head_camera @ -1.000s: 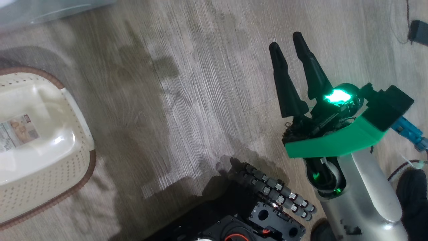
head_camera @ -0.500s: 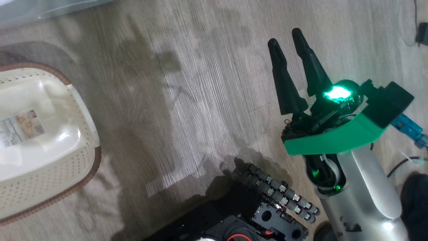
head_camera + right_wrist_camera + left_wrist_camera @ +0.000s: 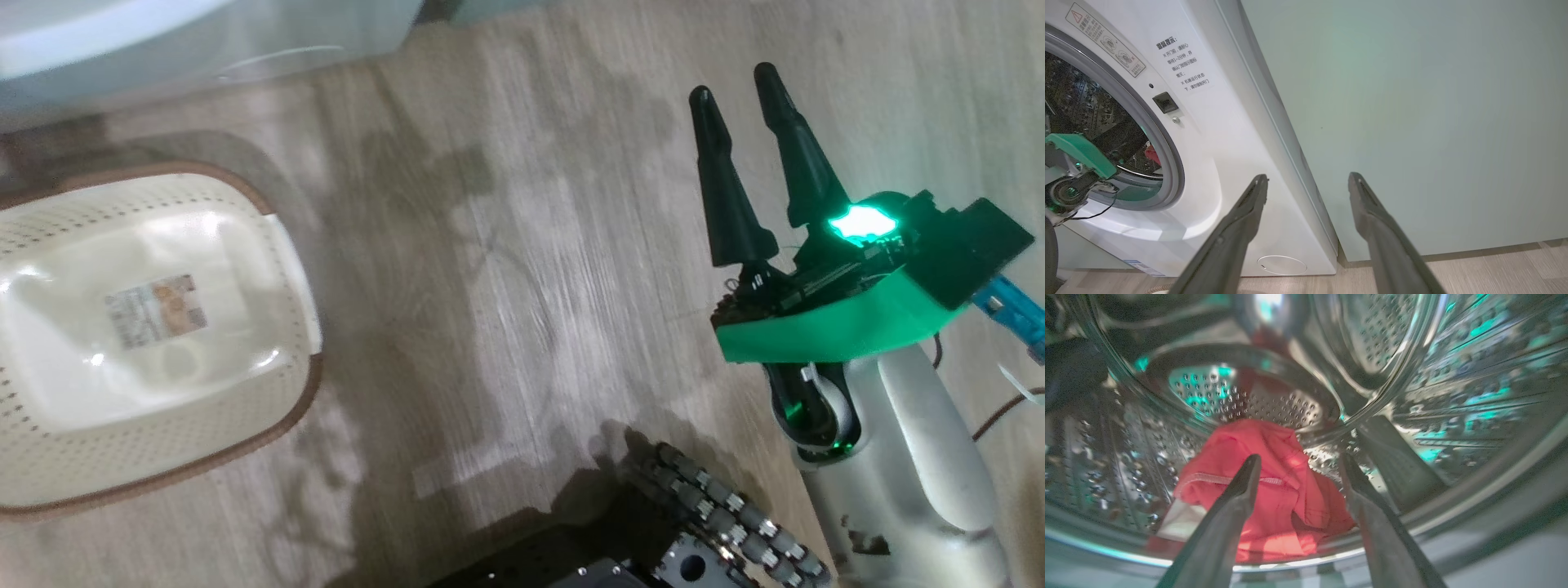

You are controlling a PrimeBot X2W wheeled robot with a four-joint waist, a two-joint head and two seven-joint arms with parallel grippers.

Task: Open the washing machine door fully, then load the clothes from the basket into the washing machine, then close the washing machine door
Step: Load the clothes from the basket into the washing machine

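The left end effector (image 3: pixel 1300 458), fingers (image 3: pixel 1237 498) apart, is hovering over the bright red shirt (image 3: pixel 1290 506) in the perforated steel drum (image 3: pixel 1241 396) (cream-white basket (image 3: pixel 122 457) looking empty); withdrawing straight should avoid snags.

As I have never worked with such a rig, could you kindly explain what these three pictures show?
It is a wheeled robot with two arms. The head camera looks down at a wooden floor, the empty basket and the right hand, open and holding nothing. The left wrist camera looks along the left hand, which is open inside the steel drum; a red shirt lies there, not gripped. The right wrist camera faces the washing machine beside a pale green cabinet.
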